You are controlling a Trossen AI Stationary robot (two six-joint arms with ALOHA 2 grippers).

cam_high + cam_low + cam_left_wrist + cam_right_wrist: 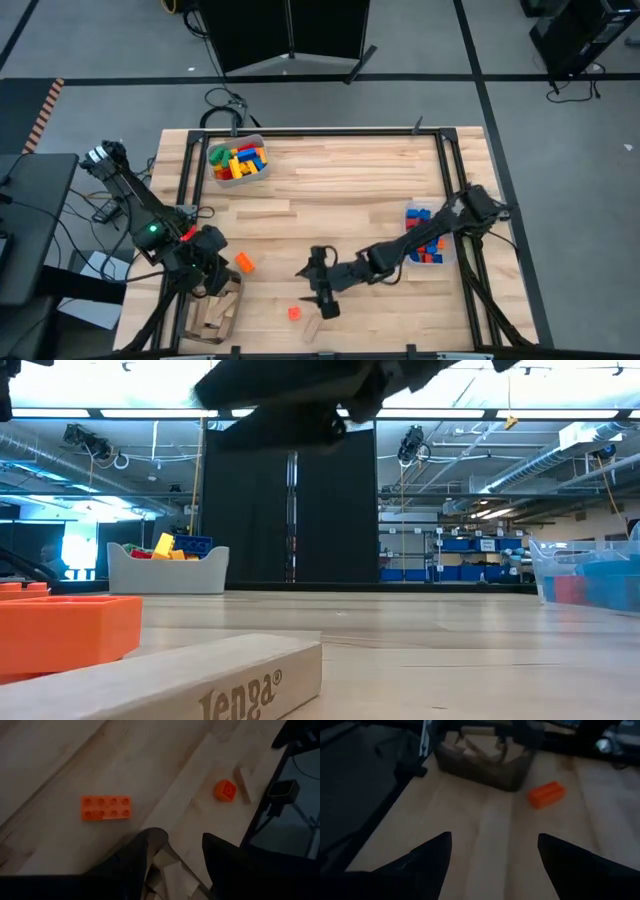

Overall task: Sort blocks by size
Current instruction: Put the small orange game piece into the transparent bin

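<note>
On the table [330, 190], the left gripper [212, 272] hangs over a bin of wooden pieces [212, 312], jaws parted and grasping nothing. Just beside lies an orange brick [244, 263]. The right gripper [322, 290] hovers with jaws released near a small red brick [294, 313] and a tan piece [312, 327]. Blue and red bricks [428, 240] fill the right bin.

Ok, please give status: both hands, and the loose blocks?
Right hand open, empty, near small red block and wooden piece. Left hand empty, over bin of wooden pieces. Orange brick loose. Nothing in the way.
</note>
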